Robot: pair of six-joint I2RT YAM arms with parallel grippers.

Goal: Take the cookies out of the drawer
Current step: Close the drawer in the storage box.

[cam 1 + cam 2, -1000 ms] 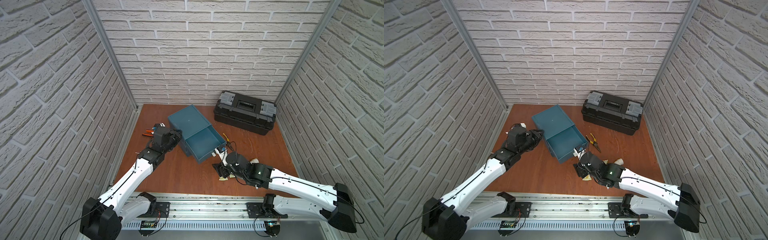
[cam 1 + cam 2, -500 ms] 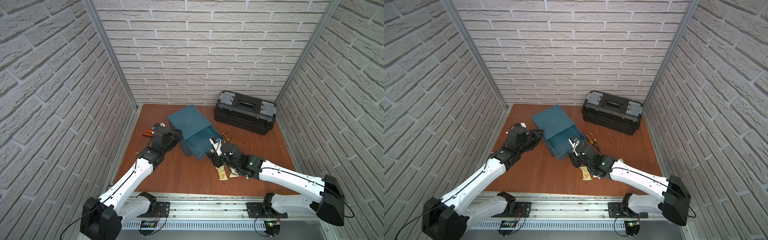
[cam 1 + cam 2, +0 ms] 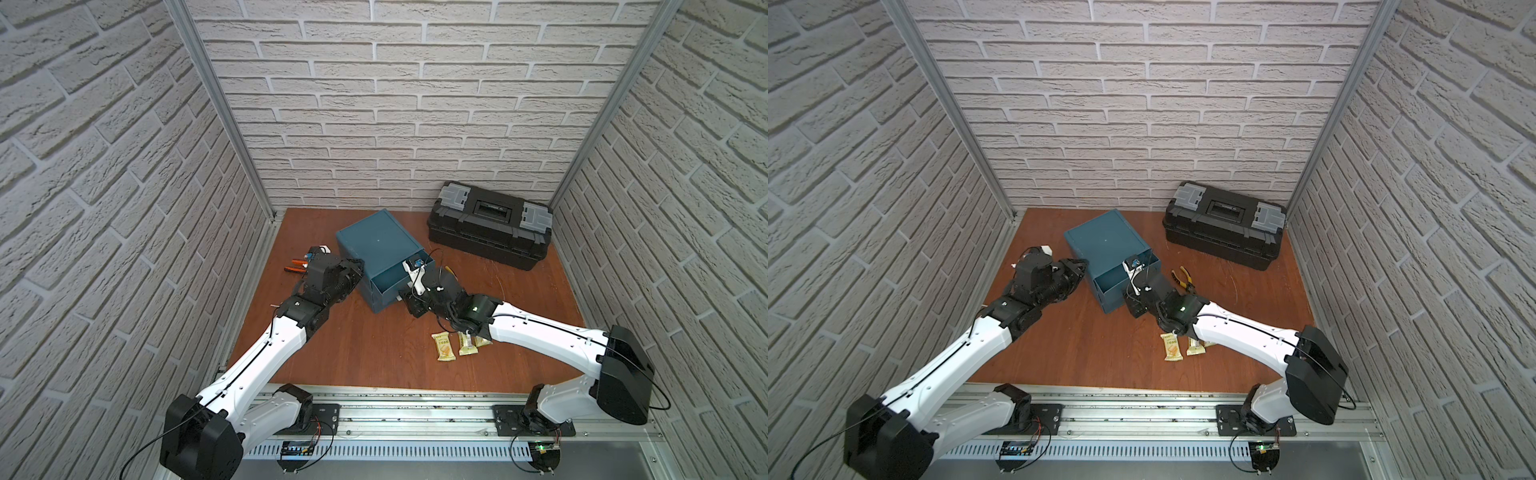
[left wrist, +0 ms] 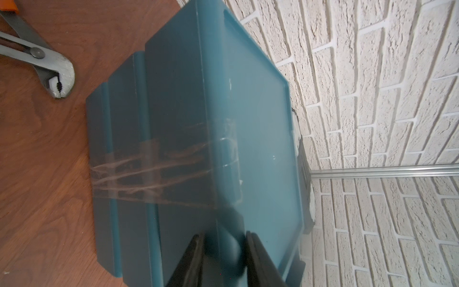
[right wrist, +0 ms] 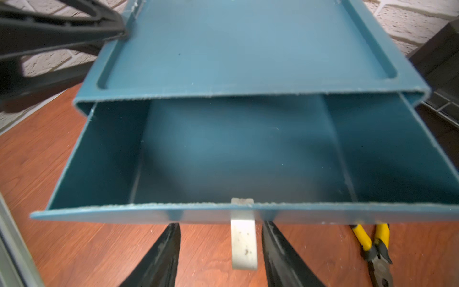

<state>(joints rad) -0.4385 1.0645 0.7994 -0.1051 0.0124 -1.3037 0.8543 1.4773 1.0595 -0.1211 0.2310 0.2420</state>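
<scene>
Only the top views show the cookies (image 3: 443, 347): three pale gold packets lying flat on the surface (image 3: 374, 357) behind the right jaws, side by side, each with a short end turned roughly toward those jaws, their print too small to read. The right wrist view looks into the open drawer (image 5: 104, 154), its bare blue floor ahead of the right jaws, which stand spread either side of the white handle (image 5: 243, 238). The left wrist view shows the left jaws pinching the blue cabinet (image 4: 260, 149) by its rim.
</scene>
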